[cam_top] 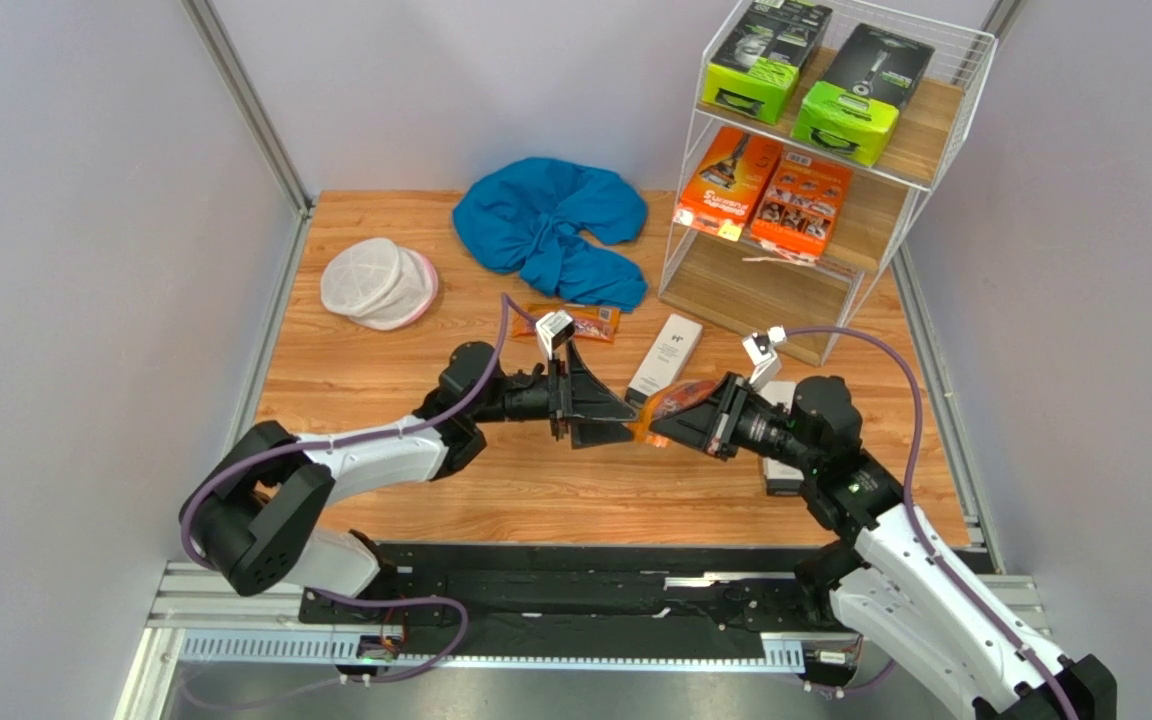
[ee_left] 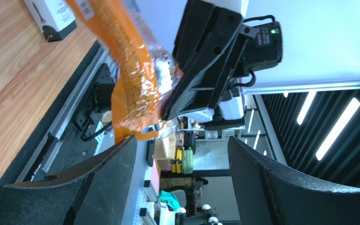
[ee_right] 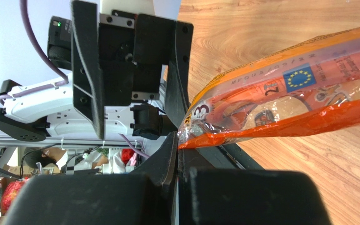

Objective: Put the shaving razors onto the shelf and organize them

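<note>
Right wrist | right gripper (ee_right: 178,146) pinches orange bag (ee_right: 285,108) edge | left gripper (ee_left: 182,143) wide (bag at its fingertips)

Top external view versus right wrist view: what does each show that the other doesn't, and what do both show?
Only top external: the shelf, mesh pouch, white box. Only right wrist: the flag print on the orange-trimmed bag, its edge pinched in closed jaws. Both: that bag in the right gripper, the open left gripper facing it.
</note>
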Robot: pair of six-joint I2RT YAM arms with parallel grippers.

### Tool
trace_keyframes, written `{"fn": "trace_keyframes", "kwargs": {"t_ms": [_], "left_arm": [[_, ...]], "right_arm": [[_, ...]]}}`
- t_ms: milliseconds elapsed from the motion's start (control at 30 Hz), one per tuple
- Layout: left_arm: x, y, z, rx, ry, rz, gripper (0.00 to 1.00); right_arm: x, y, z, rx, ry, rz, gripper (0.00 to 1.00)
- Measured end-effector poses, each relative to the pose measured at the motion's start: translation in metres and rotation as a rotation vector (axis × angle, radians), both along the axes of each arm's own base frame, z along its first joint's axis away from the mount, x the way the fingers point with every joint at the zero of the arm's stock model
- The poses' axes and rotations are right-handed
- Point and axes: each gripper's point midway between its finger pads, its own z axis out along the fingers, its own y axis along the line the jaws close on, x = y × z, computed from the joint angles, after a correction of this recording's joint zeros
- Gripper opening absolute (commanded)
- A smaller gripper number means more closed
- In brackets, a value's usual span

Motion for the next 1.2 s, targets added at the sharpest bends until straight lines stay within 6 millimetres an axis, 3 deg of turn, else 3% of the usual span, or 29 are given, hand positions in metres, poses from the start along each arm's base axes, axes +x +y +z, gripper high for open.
{"fn": "trace_keyframes", "kwargs": {"t_ms": [433, 733, 1067, 1167, 1200], "left_arm": [[0.002, 0.012, -0.012, 0.147, 0.016, 0.13, 0.79], [0.004, -0.006, -0.022, 0.111, 0.086, 0.11, 0.79], [0.015, -0.024, -0.01, -0.024, 0.143, 0.125, 0.77], [0.018, -0.031, -0.01, -0.072, 0.168, 0.129, 0.68], [0.019, -0.033, -0.012, -0.081, 0.183, 0.126, 0.6]], "right_arm": [[0.001, -0.002, 0.018, 0.016, -0.054, -0.011, 0.0], [0.0, -0.001, 0.028, 0.047, -0.08, -0.011, 0.0], [-0.006, 0.002, 0.028, 0.064, -0.083, 0.01, 0.0], [-0.009, 0.003, 0.023, 0.061, -0.076, 0.019, 0.0], [-0.01, 0.004, 0.023, 0.061, -0.075, 0.021, 0.0]]}}
